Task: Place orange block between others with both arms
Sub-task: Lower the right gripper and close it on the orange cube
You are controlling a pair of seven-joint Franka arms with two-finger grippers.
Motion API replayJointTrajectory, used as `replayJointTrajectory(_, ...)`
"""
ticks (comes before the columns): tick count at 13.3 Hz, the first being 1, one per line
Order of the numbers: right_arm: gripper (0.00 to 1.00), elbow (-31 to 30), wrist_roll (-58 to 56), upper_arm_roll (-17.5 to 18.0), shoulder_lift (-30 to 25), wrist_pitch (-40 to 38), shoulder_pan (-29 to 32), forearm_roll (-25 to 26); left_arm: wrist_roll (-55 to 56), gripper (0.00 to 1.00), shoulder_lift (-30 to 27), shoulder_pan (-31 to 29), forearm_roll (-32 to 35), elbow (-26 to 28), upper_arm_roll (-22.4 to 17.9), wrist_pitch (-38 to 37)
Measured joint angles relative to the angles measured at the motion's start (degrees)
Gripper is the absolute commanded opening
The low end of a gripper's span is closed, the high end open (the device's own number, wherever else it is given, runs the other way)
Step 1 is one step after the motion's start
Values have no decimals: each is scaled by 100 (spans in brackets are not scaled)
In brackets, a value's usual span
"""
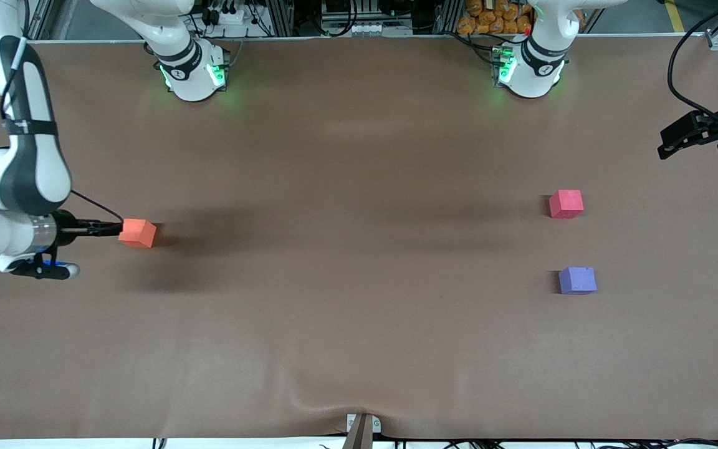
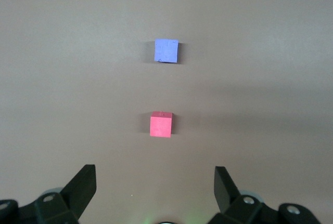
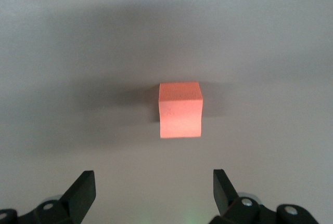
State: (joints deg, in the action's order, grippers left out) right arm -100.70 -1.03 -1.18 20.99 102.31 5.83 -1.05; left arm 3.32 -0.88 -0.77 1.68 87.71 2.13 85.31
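Orange block lies untouched at the right arm's end of the table; the pick-up step is in hand.
Right gripper is spread wide beside it, grasping nothing; lowering and closing are called for next. Red-pink cube and purple-blue cube wait under the idle, wide-spread left gripper.

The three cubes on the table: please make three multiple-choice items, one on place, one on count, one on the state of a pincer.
1. Which cube lies nearest the front camera?
A. orange B. red-pink C. purple-blue
2. How many cubes lie toward the left arm's end?
A. one B. two C. three
3. The right pincer is
A. open, holding nothing B. shut on the orange cube C. shut on nothing

C: the purple-blue cube is lowest in the front view.
B: it and the red-pink cube lie there; the orange cube does not.
A: the right pincer stands wide, short of the cube.
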Motion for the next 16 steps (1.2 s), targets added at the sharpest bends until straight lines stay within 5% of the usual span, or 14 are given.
replayJointTrajectory(5, 100, -1479, 0, 8, -420, 1567, -3, 24, 0, 100, 0, -1, 0, 0, -2, 0)
replayJointTrajectory(16, 100, -1911, -16, -9, 58, 2812, 120, 268, 0, 100, 76, -1, -56, 0, -2, 19)
